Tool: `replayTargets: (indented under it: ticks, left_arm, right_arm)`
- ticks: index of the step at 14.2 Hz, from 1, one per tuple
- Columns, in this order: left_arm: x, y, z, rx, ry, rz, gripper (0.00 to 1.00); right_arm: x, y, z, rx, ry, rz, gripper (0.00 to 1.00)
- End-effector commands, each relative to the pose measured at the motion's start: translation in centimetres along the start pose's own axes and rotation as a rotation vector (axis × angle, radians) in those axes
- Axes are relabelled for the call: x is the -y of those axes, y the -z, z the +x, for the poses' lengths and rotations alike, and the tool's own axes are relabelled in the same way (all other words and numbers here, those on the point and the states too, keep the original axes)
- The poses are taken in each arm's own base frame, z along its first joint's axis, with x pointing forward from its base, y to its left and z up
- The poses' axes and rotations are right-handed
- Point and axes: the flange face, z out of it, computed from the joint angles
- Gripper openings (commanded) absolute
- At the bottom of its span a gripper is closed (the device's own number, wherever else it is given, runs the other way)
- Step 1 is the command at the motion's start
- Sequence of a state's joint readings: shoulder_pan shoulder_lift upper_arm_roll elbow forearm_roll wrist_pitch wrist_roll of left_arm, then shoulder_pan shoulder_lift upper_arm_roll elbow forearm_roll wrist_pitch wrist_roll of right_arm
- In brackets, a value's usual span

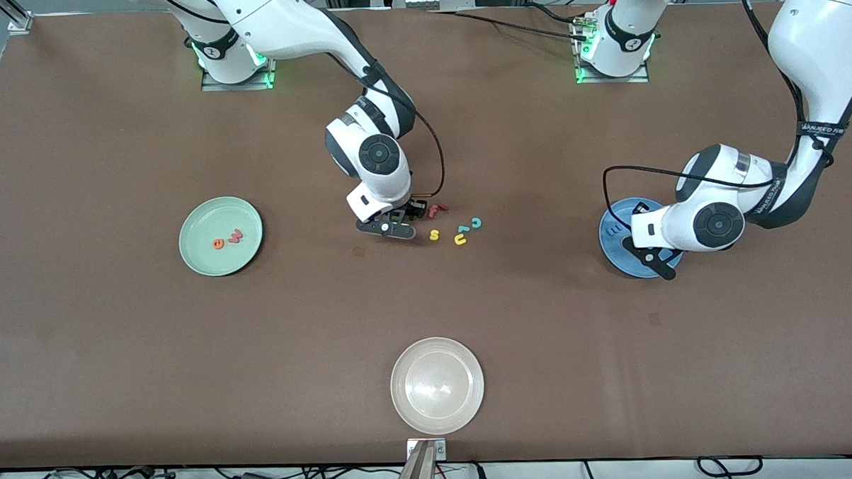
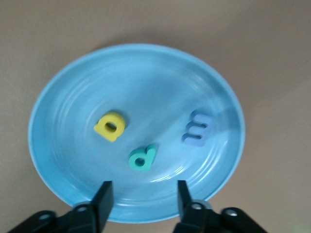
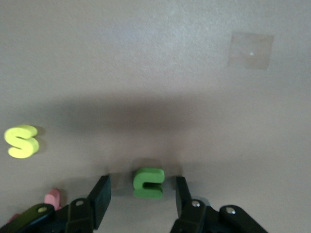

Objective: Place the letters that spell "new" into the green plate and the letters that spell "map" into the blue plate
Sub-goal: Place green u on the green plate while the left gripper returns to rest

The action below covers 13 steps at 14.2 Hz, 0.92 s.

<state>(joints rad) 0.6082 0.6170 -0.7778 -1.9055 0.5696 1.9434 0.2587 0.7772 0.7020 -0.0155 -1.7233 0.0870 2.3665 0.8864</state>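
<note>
The dark green "n" lies on the table between the fingers of my right gripper, which is open with a gap on each side of the letter. In the front view that gripper is low over the letter cluster at mid-table. The green plate holds the orange "e" and the pinkish-red "w". My left gripper is open and empty over the blue plate, in which lie the yellow "a", teal "p" and blue "m". The left arm covers much of the blue plate.
Loose letters lie beside the right gripper: a red "f", a yellow "s", a yellow "u" and a teal "c". A whitish-beige plate sits near the table's front edge.
</note>
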Motion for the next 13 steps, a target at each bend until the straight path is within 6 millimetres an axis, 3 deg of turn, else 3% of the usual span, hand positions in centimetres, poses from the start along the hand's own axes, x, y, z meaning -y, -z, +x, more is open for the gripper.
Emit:
replayTargets:
  ticks: [1,5,6,10,13]
  left_arm:
    - [-1.1,6.1,-0.1,-0.02,-0.006,0.055,1.0]
    - [0.9,15.3,-1.3,-0.044,0.104,-0.073,1.0]
    - [1.3,16.6,-2.0,-0.032,0.12,-0.109,1.0]
    - [1.5,23.4,-4.6,-0.005,0.179,-0.127,1.0]
    - [2.2,26.4,-6.6,-0.011,0.207,-0.146,1.0]
  right_arm:
    - [0.4,0.3,0.0,-0.003,-0.009,-0.017,0.58]
    - [0.0,0.4,0.5,-0.002,-0.011,-0.018,0.21]
    - [-0.2,0.6,0.9,-0.003,-0.015,-0.016,0.15]
    - [-3.7,4.2,4.4,-0.032,-0.075,-0.063,0.11]
    - [-10.9,8.1,8.8,-0.013,-0.055,-0.141,0.11]
